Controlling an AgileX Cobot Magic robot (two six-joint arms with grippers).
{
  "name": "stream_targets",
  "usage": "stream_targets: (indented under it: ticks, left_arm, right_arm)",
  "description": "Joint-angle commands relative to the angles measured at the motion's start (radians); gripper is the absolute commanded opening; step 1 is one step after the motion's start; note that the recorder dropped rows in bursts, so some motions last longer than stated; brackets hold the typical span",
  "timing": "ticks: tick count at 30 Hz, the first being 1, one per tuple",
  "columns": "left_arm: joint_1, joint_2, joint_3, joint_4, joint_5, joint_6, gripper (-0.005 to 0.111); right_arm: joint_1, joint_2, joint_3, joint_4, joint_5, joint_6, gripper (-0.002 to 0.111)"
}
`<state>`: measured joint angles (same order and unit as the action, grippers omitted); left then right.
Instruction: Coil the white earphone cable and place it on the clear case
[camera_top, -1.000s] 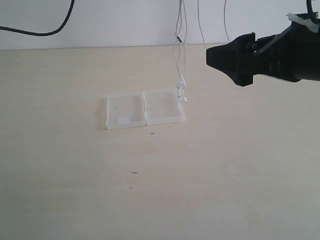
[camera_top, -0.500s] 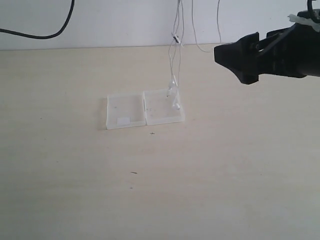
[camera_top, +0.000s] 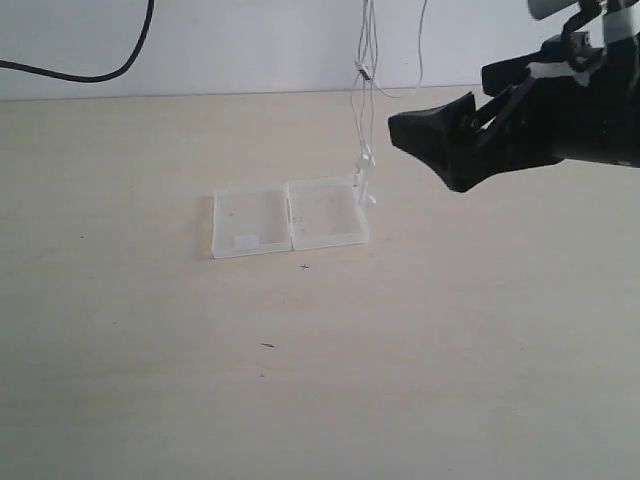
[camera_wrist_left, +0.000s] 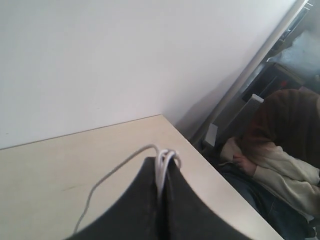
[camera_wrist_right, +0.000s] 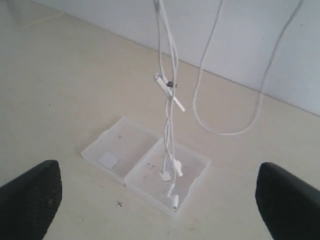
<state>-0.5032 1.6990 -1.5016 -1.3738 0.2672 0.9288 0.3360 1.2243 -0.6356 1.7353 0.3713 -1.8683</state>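
Earphone cable (camera_wrist_right: 165, 82) dangles by clear case (camera_wrist_right: 125, 137).

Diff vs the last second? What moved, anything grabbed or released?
The right hand, open, backed off rightward, then came in leftward and lower, toward the hanging white earphone cable. Its earbuds swung over the clear case and back to its right edge. Nothing grabbed or released; case unmoved.

white earphone cable (camera_wrist_right: 169, 120), translucent case (camera_top: 290, 217), black fingers (camera_wrist_right: 30, 197)
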Motion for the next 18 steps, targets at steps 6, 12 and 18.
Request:
stream_targets:
  ticks: [6, 12, 18]
  left_arm:
    - [-0.007, -0.011, -0.010, -0.010, 0.022, -0.014, 0.000]
    - [-0.007, 0.007, -0.010, -0.020, 0.038, -0.015, 0.000]
    - [-0.007, 0.023, -0.010, -0.035, 0.082, -0.015, 0.000]
  right_arm:
    - [0.002, 0.084, -0.047, 0.009, -0.177, -0.074, 0.105]
    - [0.002, 0.069, -0.088, 0.009, -0.166, -0.082, 0.105]
    - [-0.001, 0.117, -0.133, 0.009, -0.158, -0.104, 0.105]
